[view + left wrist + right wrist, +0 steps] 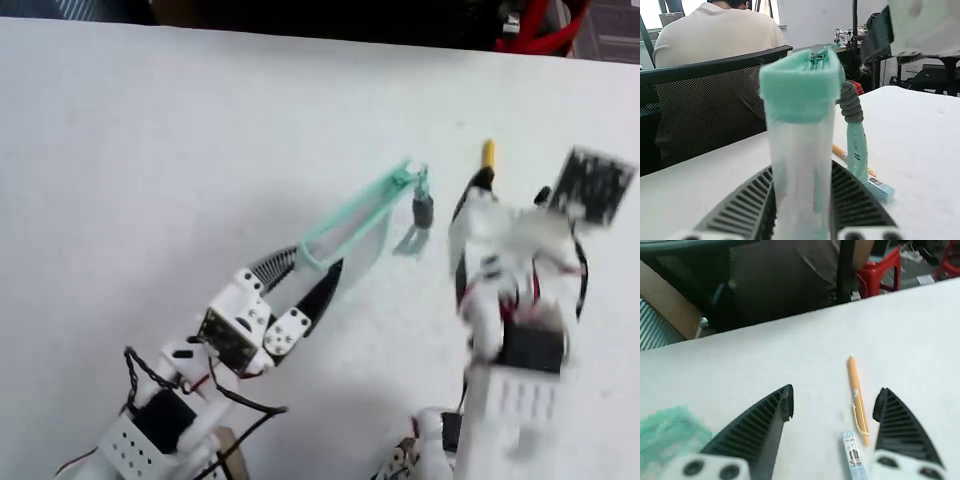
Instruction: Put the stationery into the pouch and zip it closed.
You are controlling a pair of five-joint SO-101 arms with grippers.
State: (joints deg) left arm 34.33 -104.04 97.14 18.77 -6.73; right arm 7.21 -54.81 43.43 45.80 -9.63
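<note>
My left gripper point(300, 275) is shut on the pouch point(345, 230), a clear sleeve with a teal zipper edge, and holds it off the table. In the left wrist view the pouch point(800, 145) stands between the black jaws with its teal end point(800, 85) away from me and a grey pull loop point(850, 102) hanging beside it. My right gripper point(835, 392) is open well above the table, with an orange pen point(857, 400) seen between its fingers and a small blue-and-white stationery piece point(854, 460) beside the pen. The pen point(488, 153) lies beyond the right arm point(490, 250).
The white table point(150, 150) stretches wide to the left and back. A black mesh chair point(705, 105) stands past the table's far edge. The pen point(840, 150) and blue piece point(882, 190) lie on the table to the right of the pouch.
</note>
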